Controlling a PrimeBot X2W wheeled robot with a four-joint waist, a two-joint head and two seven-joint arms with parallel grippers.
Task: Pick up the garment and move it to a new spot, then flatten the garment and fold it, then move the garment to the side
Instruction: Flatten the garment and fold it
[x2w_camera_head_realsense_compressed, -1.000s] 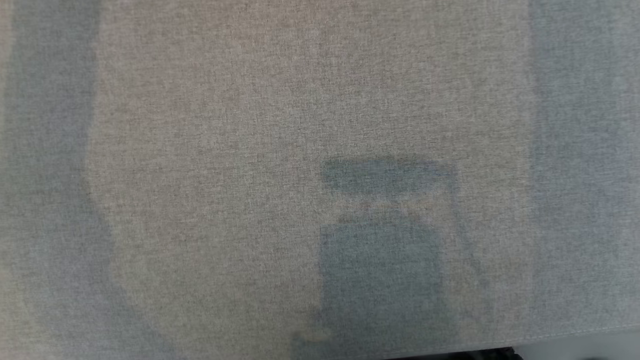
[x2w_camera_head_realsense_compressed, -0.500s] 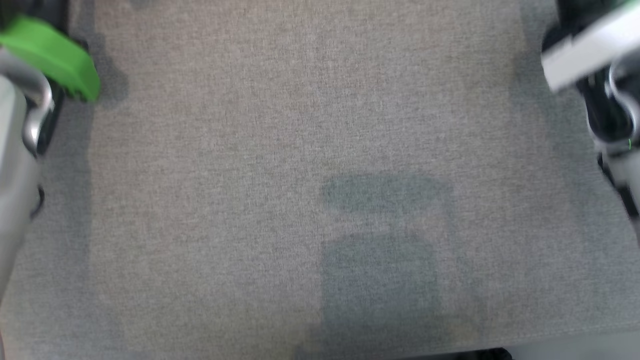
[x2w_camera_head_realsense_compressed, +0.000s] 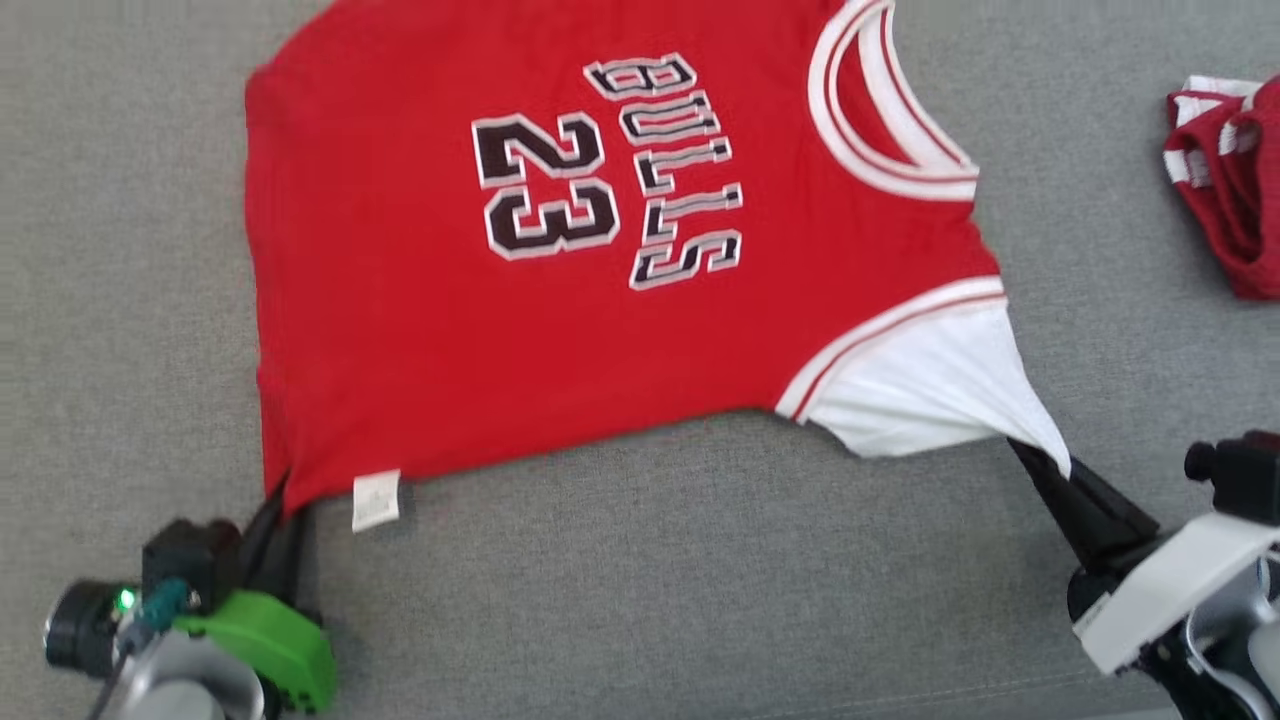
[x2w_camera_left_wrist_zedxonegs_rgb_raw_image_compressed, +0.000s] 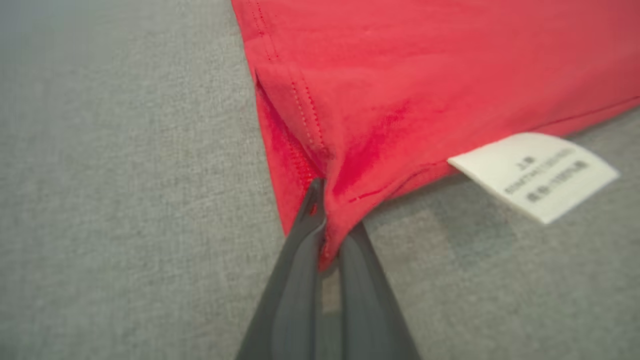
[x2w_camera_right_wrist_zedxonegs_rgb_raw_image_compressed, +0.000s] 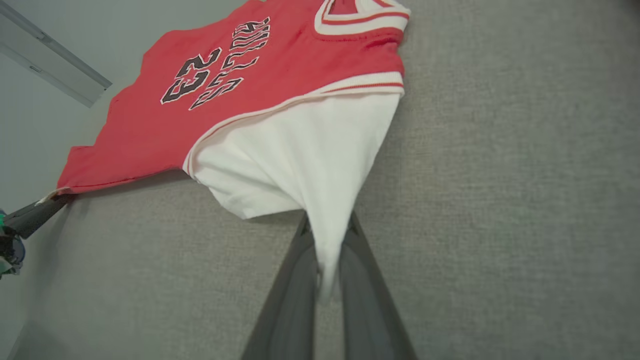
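The garment (x2w_camera_head_realsense_compressed: 600, 300) is a red jersey with "BULLS 23" print and white trim. It lies spread on the grey cloth surface (x2w_camera_head_realsense_compressed: 650, 580), neck toward the right. My left gripper (x2w_camera_head_realsense_compressed: 283, 500) is at the lower left, shut on the red hem corner (x2w_camera_left_wrist_zedxonegs_rgb_raw_image_compressed: 325, 165) beside a white label (x2w_camera_left_wrist_zedxonegs_rgb_raw_image_compressed: 535, 175). My right gripper (x2w_camera_head_realsense_compressed: 1035, 460) is at the lower right, shut on the tip of the white sleeve (x2w_camera_right_wrist_zedxonegs_rgb_raw_image_compressed: 300, 160), which is pulled into a taut point. In the right wrist view the garment (x2w_camera_right_wrist_zedxonegs_rgb_raw_image_compressed: 250, 100) stretches away to the left gripper (x2w_camera_right_wrist_zedxonegs_rgb_raw_image_compressed: 35, 212).
Another red and white piece of clothing (x2w_camera_head_realsense_compressed: 1225, 170) lies bunched at the right edge of the head view. The grey surface's near edge (x2w_camera_head_realsense_compressed: 1000, 690) runs just below my grippers. A pale wall or floor (x2w_camera_right_wrist_zedxonegs_rgb_raw_image_compressed: 50, 50) shows beyond the surface's left side.
A second ago the head view held bare grey surface. Then both grippers appeared blurred at the top corners. Now they sit at the bottom corners with the jersey spread between them.
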